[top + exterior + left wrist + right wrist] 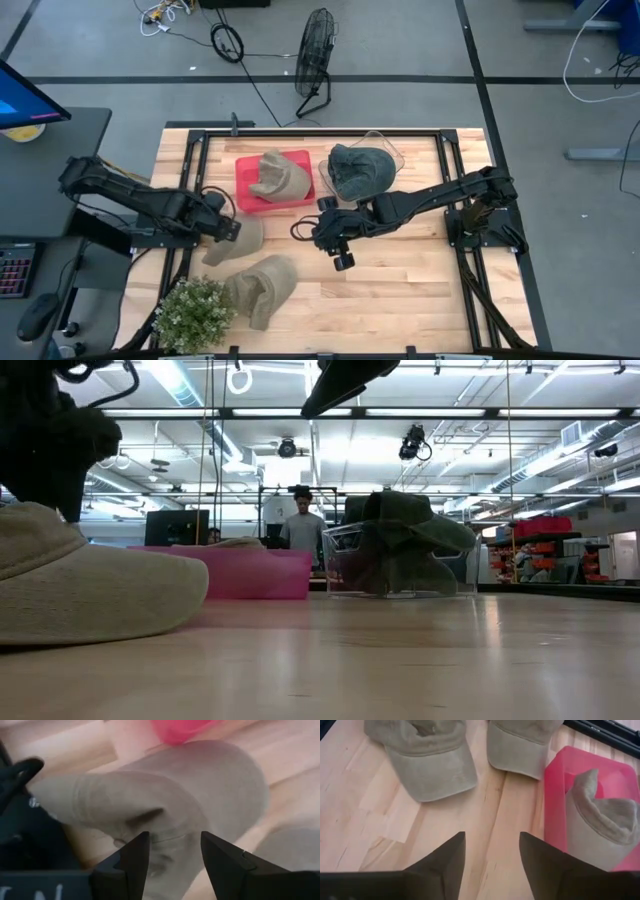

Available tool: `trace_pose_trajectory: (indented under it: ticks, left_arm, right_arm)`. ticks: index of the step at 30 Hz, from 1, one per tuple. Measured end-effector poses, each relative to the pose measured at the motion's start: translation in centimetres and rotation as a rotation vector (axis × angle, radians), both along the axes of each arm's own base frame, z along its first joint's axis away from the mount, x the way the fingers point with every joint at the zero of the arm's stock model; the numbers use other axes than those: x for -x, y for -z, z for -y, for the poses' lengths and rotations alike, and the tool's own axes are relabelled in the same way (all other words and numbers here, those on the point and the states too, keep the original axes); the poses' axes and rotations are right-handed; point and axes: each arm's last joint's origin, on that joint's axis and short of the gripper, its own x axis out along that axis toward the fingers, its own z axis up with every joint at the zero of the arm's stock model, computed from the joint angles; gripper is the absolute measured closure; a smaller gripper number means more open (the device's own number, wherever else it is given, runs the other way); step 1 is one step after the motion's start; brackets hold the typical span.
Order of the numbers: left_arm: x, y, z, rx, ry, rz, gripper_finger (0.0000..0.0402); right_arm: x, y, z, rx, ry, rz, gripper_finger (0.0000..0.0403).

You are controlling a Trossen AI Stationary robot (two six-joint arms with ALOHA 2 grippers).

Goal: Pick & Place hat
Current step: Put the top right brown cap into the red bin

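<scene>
Three tan hats and one dark green hat are in view. One tan hat [238, 241] [200, 785] [80, 580] lies on the table under my left gripper [227, 228] [172, 851]. That gripper is open, with a finger on either side of a raised fold of the hat. A second tan hat [262, 285] [432, 762] lies nearer the table's near edge. The third tan hat [275, 175] [600, 825] sits in the pink bin [248, 190] [555, 795]. The dark green hat [358, 168] [405, 530] rests in a clear bin [400, 575]. My right gripper [318, 240] [490, 851] hovers open at mid-table and holds nothing. My left gripper comes down slanting onto the tan hat's crown [165, 827], its open fingers [132, 860] on either side of a crease in the cloth. I cannot tell whether the fingertips touch the cloth. The hat lies flat on the table.
A potted green plant [195, 312] stands at the table's near left corner, beside the second tan hat. A black metal frame [300, 130] runs around the table's edges. Bare wood [400, 290] lies to the near right. A person [303, 525] stands in the room beyond the far edge.
</scene>
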Motion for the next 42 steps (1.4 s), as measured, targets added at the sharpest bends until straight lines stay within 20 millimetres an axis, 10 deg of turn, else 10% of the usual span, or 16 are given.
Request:
trace_pose_trajectory:
  ticks: [8, 15, 29, 42]
  left_arm:
    - [-1.4, 1.1, 0.5, -0.029, 0.104, -0.021, 0.0234]
    - [-2.6, 1.8, 0.9, -0.054, 0.196, -0.031, 0.0384]
    - [-3.5, -3.3, 2.1, -0.109, 0.285, 0.096, 0.0396]
    - [-4.6, -9.6, 0.5, -0.469, 0.267, 0.224, 0.0398]
  right_arm:
    - [0.1, 0.1, 0.0, -0.018, 0.024, -0.01, 0.0211]
    - [0.2, 0.1, -0.2, 0.099, -0.12, -0.024, 0.0219]
    - [0.2, 0.1, -0.5, 0.095, -0.123, -0.014, 0.0396]
    - [-0.2, -0.3, -0.6, 0.104, -0.144, 0.05, 0.0288]
